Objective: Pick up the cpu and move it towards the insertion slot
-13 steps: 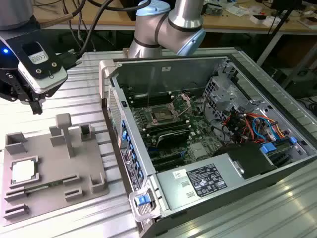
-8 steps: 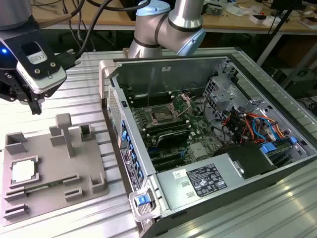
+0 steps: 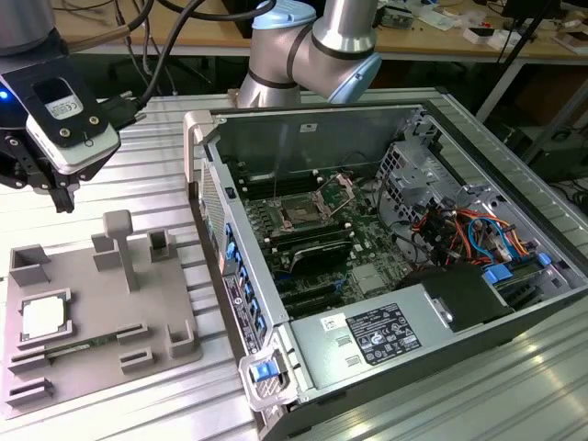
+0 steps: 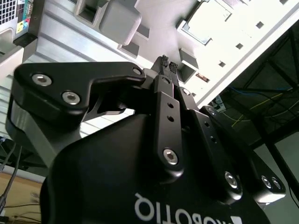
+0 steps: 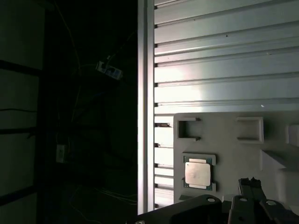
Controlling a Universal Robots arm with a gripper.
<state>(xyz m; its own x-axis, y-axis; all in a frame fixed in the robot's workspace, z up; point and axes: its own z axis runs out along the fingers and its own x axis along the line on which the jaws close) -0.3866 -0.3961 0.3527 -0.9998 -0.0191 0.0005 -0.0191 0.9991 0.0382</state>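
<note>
Open PC case (image 3: 303, 138) lies on a slatted aluminium table (image 3: 156, 165). Grey fixture plate (image 3: 101, 299) with raised blocks sits just beside the case, on the exterior view's left. Inside the case: labelled power supply (image 3: 381, 333), orange and blue cables (image 3: 469, 230). Wooden desk (image 3: 423, 41) behind the case.

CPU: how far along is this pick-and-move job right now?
Nothing is done yet. The cpu lies in its seat on the grey fixture plate. The gripper, shut and empty, hangs near the plate, clear of the chip. Both the pickup and the move to the insertion slot are left.
</note>
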